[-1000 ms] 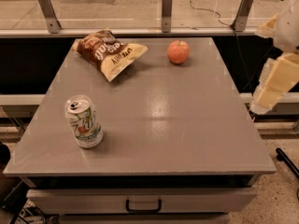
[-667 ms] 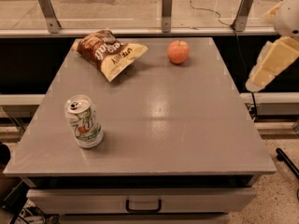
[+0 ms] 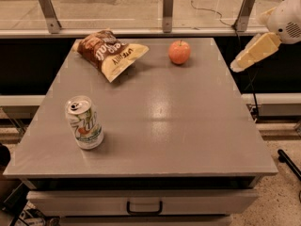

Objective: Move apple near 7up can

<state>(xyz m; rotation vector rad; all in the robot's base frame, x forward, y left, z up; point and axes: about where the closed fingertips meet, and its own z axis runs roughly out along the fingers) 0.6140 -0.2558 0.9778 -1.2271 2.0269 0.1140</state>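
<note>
Camera view gives you the grey table (image 3: 188, 126) from the front, looking down on it. Your pincer (image 3: 245, 60) hangs in the air off the table's right edge, at the far right of the picture. It shows as a cream-coloured piece slanting down and to the left from the white rounded arm (image 3: 289, 20). You cannot tell from this angle how wide it stands, and it touches none of the things on the table.

The apple (image 3: 179, 52) rests on the table near the far edge, right of the middle, stem up and well apart from the pincer. The can (image 3: 84, 123) stands upright near the front left corner, its silver top showing and its green and red logo facing you. Apple and can are well apart, on a diagonal across the table.

A brown and cream chip bag (image 3: 109, 53) lies flat near the far left corner, to the left of the apple. A drawer handle (image 3: 144, 207) shows below the table's front edge.
</note>
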